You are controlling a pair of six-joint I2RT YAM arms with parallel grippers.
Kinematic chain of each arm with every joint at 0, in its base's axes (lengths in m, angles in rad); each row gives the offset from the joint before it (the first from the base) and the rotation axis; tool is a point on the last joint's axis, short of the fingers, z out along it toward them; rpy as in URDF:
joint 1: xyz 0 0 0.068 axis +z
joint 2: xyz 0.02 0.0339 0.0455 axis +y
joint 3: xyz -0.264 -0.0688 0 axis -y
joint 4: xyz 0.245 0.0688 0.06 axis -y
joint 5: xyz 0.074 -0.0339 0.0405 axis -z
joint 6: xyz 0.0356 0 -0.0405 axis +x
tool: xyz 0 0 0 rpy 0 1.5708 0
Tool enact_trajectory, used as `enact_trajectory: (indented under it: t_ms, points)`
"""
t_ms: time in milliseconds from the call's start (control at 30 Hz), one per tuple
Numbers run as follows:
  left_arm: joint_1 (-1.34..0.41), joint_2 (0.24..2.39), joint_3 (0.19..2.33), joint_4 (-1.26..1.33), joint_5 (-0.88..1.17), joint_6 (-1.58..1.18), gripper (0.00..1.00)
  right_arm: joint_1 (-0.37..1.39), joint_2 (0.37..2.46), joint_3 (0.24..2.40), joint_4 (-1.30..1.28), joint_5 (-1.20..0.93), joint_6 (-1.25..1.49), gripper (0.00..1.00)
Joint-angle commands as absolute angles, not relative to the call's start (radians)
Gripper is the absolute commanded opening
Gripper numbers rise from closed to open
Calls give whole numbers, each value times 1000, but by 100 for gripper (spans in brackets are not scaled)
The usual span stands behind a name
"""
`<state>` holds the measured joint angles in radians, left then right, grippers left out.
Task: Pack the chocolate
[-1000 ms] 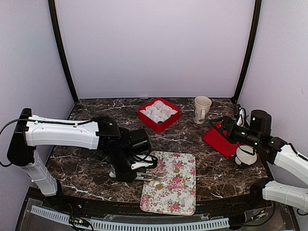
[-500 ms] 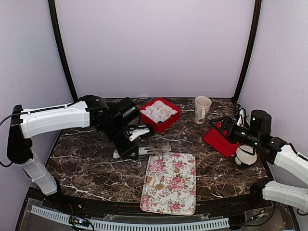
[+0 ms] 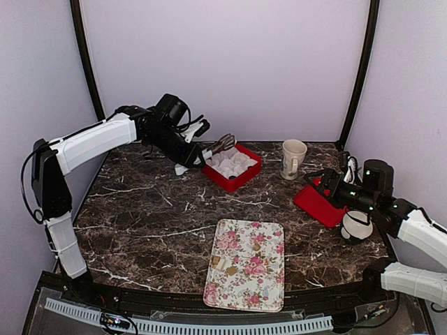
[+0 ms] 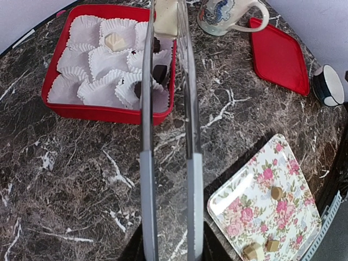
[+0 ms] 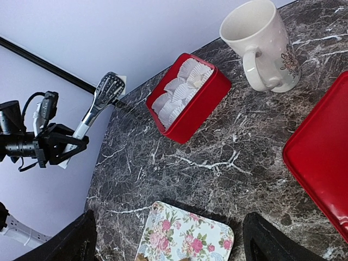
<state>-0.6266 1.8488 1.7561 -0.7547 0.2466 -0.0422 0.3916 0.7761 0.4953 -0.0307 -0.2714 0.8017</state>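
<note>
While the left gripper (image 3: 183,152) was clamped on the handles of a pair of tongs (image 4: 194,185), the tongs' tips pinched a cream piece of chocolate (image 4: 166,19) in the air over the red box (image 4: 103,113). The box sat near the middle of the back edge of the bench (image 3: 140,209) and was lined with white paper cups (image 4: 81,60). One cup held a cream square (image 4: 115,42), and a few cups along one side held dark pieces (image 4: 159,72). More chocolate, three small tan pieces (image 4: 277,193), lay on the flowered tray (image 3: 269,286) at the middle of the front edge, well apart from the box. A white mug (image 3: 293,158) stood upright near the back edge, just right of the box. A flat red lid (image 3: 314,204) lay by the right edge with a small dark-rimmed cup (image 3: 357,225) beside it. The right gripper (image 3: 325,184) hovered at the lid, its fingers (image 5: 81,239) spread wide apart and holding nothing.
</note>
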Motion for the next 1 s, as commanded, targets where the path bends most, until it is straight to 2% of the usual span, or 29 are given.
enact_trajectory:
  t_ms: [0,333,967]
  points:
    - [-621,1929,1851,-740,256,-58,15,385,785,529,-20,-250,790,94]
    - [-570,2126,2018,-817,197,-23,16,385,820,547,-27,-237,782,95]
    - [-530,2253,2074,-804,241,-33,19,385,837,550,-29,-218,787,100]
